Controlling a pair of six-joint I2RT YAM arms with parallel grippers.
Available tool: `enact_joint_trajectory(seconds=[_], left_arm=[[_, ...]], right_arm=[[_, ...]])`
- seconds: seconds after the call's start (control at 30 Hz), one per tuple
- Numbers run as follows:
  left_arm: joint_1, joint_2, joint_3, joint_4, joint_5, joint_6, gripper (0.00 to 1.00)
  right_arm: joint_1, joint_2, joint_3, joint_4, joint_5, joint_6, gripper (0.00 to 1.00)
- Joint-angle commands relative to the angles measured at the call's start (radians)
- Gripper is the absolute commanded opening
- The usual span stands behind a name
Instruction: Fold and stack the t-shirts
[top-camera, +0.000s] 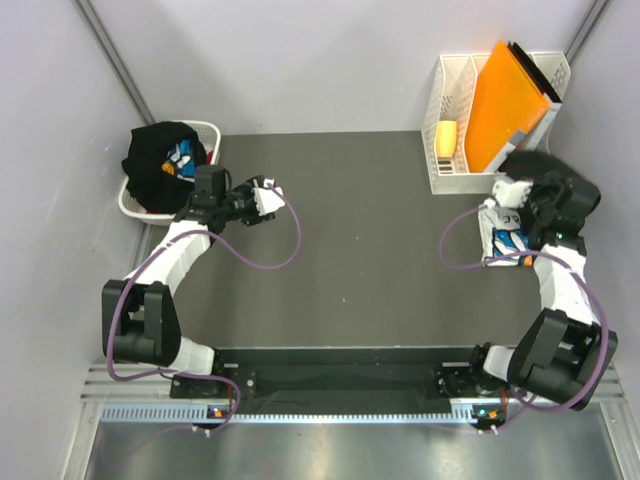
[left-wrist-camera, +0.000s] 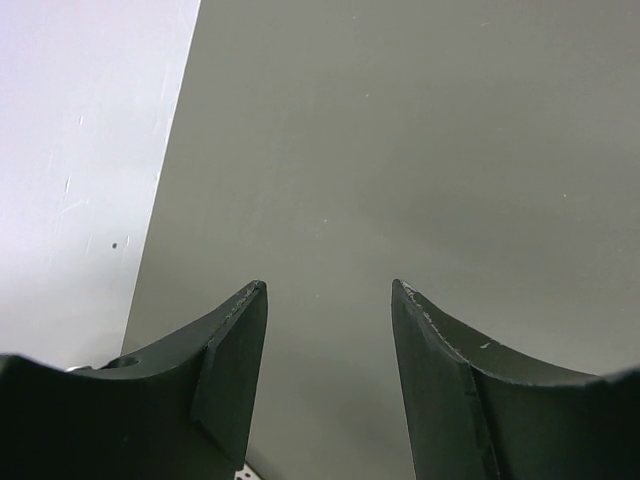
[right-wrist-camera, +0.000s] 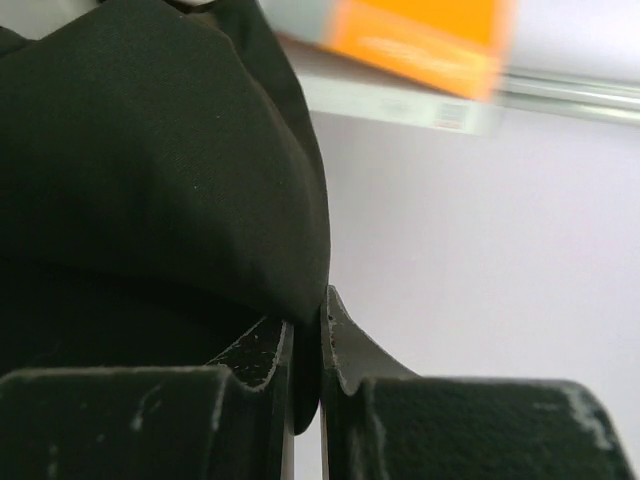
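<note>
left fingers (left-wrist-camera: 225, 380): spread wide, empty, over table (left-wrist-camera: 400, 150); right fingers (right-wrist-camera: 350, 350): apparently pinched on black t-shirt (right-wrist-camera: 150, 180)

Printed black tee (top-camera: 160, 160) heaped left; other black tee (top-camera: 556, 182) beside white tee (top-camera: 506, 236).

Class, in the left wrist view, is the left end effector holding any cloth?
No; the left end effector is open, only table showing in its gap.
</note>
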Motion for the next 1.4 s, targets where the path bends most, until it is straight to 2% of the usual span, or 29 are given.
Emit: enact_joint_trajectory(seconds=[0.0,0.1,0.2,0.47,0.53,0.57,0.63,0.77,0.83,0.93,0.97,1.17,1.37], left_arm=[[-0.003,-0.045,0.008,-0.014,0.011,0.018,0.57],[-0.003,-0.066,-0.005,-0.034,0.011,0.030,0.57],[-0.003,-0.091,-0.025,-0.044,0.014,0.048,0.57],[-0.003,-0.093,-0.035,-0.042,0.022,0.055,0.57],[-0.003,-0.087,-0.029,-0.038,0.022,0.052,0.57],[-0.003,-0.082,-0.028,-0.033,0.022,0.050,0.57],[-0.003,-0.079,-0.020,-0.031,0.022,0.045,0.57],[-0.003,-0.070,-0.012,-0.031,0.022,0.044,0.57],[-0.003,-0.070,-0.006,-0.030,0.022,0.044,0.57],[-0.003,-0.065,0.000,-0.030,0.022,0.044,0.57],[-0.003,-0.067,0.000,-0.030,0.021,0.044,0.57],[-0.003,-0.070,0.001,-0.030,0.014,0.047,0.57],[-0.003,-0.065,0.009,-0.030,0.007,0.052,0.57]], right_arm=[[-0.006,-0.087,-0.161,-0.235,-0.058,-0.160,0.00],[-0.006,-0.121,-0.288,-0.346,-0.038,-0.236,0.00],[-0.006,-0.147,-0.348,-0.421,-0.027,-0.231,0.00],[-0.004,-0.180,-0.361,-0.512,0.019,-0.195,0.00],[-0.004,-0.180,-0.350,-0.529,0.028,-0.164,0.08],[-0.004,-0.178,-0.345,-0.529,0.033,-0.150,0.19],[-0.004,-0.175,-0.341,-0.532,0.047,-0.119,0.29],[-0.004,-0.158,-0.342,-0.520,0.070,-0.060,0.29],[-0.004,-0.154,-0.351,-0.494,0.082,-0.027,0.32],[-0.004,-0.149,-0.362,-0.447,0.099,0.023,0.43],[-0.004,-0.146,-0.362,-0.415,0.100,0.081,0.51],[-0.004,-0.108,-0.336,-0.393,0.154,0.232,0.54],[-0.006,-0.127,-0.365,-0.368,0.191,0.289,0.55]])
